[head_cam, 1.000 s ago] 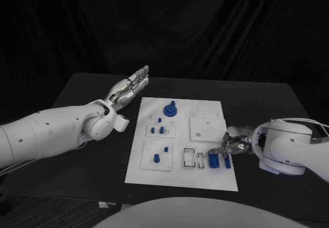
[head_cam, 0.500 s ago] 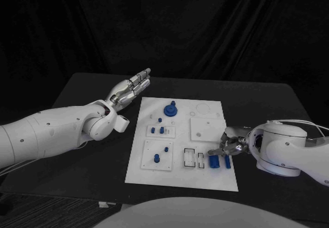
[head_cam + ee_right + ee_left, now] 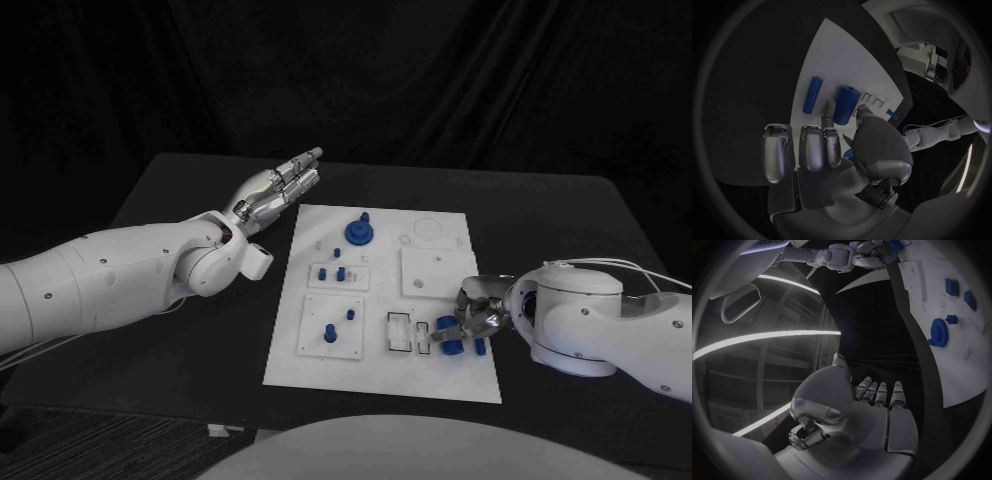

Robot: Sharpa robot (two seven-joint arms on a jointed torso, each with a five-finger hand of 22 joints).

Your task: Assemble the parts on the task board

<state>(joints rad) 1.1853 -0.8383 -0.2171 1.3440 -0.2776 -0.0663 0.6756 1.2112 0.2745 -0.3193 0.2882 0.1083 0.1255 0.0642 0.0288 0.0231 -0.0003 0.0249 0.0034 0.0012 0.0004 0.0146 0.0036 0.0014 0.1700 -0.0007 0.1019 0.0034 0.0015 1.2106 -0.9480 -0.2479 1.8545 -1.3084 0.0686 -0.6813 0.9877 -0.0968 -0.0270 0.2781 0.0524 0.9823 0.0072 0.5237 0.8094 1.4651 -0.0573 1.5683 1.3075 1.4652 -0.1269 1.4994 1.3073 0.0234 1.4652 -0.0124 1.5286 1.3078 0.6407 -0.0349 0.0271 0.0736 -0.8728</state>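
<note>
black curtain behind, folds hanging straight; matte black tabletop (image 3: 562, 215) below it, edges squared. white task board (image 3: 378, 372) flat in the middle, a smooth rectangular plate with raised square panels and two narrow rectangular slots (image 3: 408, 333) near its near right part. no readable writing or brand on board or arms. small blue parts on the board: a gear-shaped piece with a peg (image 3: 356, 233) toward the far end, small blocks (image 3: 330, 273) on a square panel below that, short pegs (image 3: 338, 331) on the next panel nearer. two blue cylinders, smooth and round-ended, near the board's right edge: one (image 3: 812, 94) lying flat and apart from the fingers, the other, thicker cylinder (image 3: 846, 104) by the fingertips of the right hand (image 3: 472, 318). right hand over the board's right edge, silver fingers curled down by the cylinders; cannot tell whether pinching the thicker one, only touching it, or not touching it at all. left hand (image 3: 281, 183) raised off the board's far left corner, over bare tabletop, fingers straight and held side by side, palm open, holding nothing. glossy white arm shells, metallic segmented fingers.
</note>
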